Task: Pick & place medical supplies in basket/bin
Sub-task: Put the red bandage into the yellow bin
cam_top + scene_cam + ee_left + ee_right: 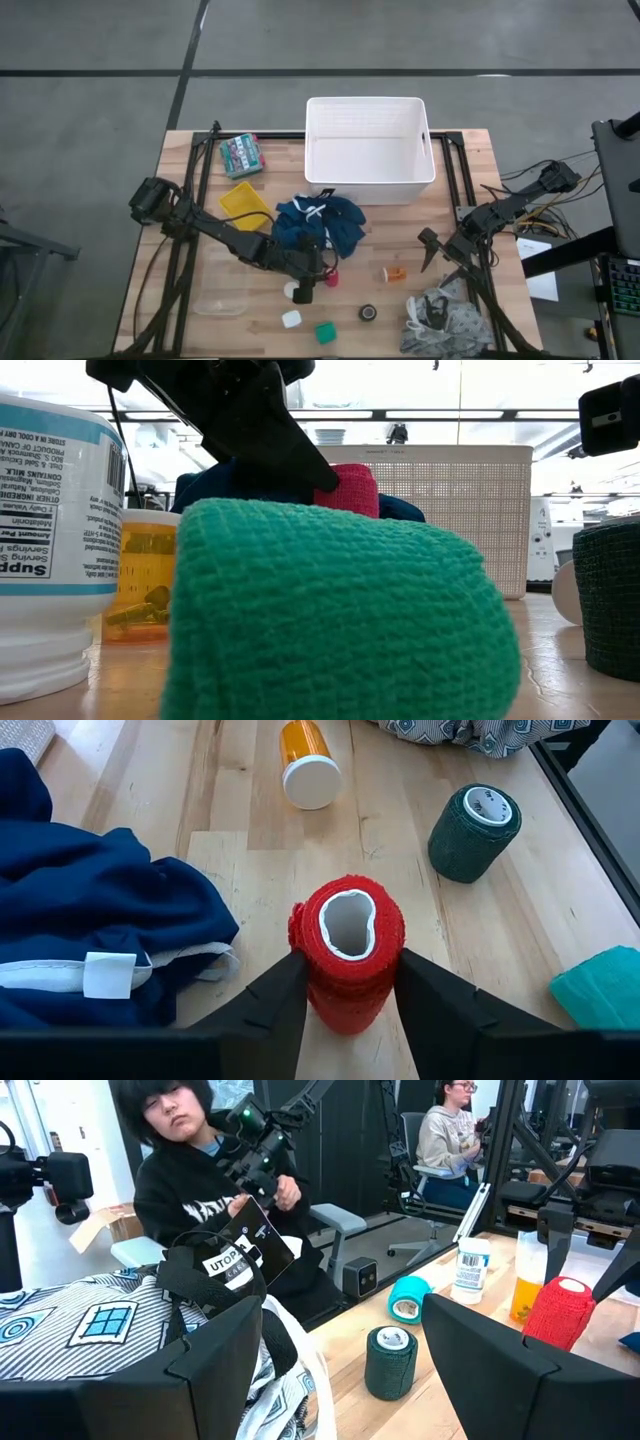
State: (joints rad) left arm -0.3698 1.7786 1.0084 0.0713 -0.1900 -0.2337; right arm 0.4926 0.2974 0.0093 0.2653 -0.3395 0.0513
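Left gripper (pixel 345 982) pinched on the red tape roll (pixel 346 940) — prob lifting it to the white tub (pixel 368 150). Right gripper (pixel 335 1335) idle, open, holding nothing.

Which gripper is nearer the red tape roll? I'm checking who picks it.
Left. The left gripper has its fingers on both sides of the red tape roll; the right gripper sits apart, near the patterned cloth.
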